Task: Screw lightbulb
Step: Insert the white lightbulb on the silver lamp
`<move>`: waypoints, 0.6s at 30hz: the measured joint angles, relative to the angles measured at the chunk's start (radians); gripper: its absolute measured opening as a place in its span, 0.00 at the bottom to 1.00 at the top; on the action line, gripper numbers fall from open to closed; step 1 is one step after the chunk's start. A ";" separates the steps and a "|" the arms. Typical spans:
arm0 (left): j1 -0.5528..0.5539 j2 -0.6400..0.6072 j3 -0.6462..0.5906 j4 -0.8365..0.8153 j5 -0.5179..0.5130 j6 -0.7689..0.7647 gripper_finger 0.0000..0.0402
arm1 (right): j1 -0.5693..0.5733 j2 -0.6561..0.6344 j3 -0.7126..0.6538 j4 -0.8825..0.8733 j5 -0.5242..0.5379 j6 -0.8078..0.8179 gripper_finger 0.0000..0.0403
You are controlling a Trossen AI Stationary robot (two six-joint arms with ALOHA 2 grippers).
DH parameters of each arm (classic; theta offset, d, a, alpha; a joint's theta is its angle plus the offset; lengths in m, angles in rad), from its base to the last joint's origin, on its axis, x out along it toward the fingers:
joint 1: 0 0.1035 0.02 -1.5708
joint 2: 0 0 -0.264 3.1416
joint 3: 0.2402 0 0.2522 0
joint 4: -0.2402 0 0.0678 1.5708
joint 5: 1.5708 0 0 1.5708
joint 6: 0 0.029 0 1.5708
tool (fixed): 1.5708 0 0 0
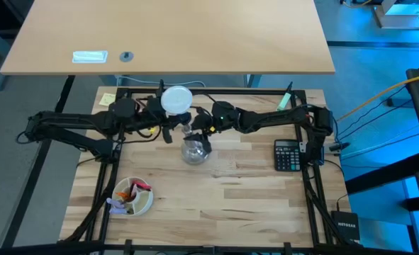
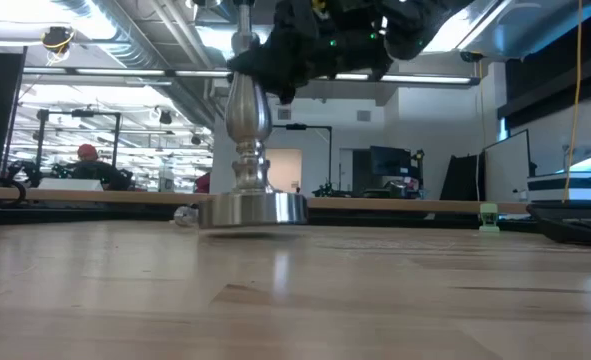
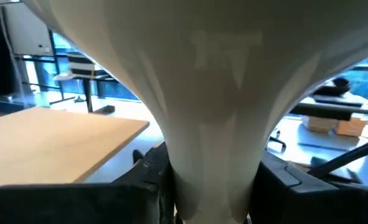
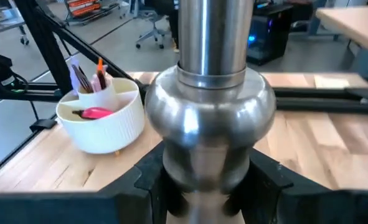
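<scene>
The bulb (image 1: 176, 100) is white and round on top, thin at the bottom. It sits just behind the shiny stand (image 1: 195, 149), up near the table's (image 1: 252, 205) back edge, with wide bare wood in front. The left gripper (image 3: 212, 186) squeezes its thin neck. The right gripper (image 4: 205, 186) squeezes the stand's stem.

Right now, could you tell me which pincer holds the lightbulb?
The left pincer is clamped on the white lightbulb's narrow neck; the right pincer grips the silver stand instead.
</scene>
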 joint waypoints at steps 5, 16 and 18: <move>-0.021 0.000 0.019 0.012 0.059 -0.013 0.32 | 0.006 0.000 0.030 0.012 -0.110 -0.011 0.35; -0.023 0.000 0.020 0.084 0.340 -0.096 0.32 | 0.006 0.000 0.145 -0.131 -0.570 0.008 0.35; -0.022 0.003 0.020 0.090 0.377 -0.088 0.32 | 0.006 0.000 0.159 -0.159 -0.599 0.008 0.35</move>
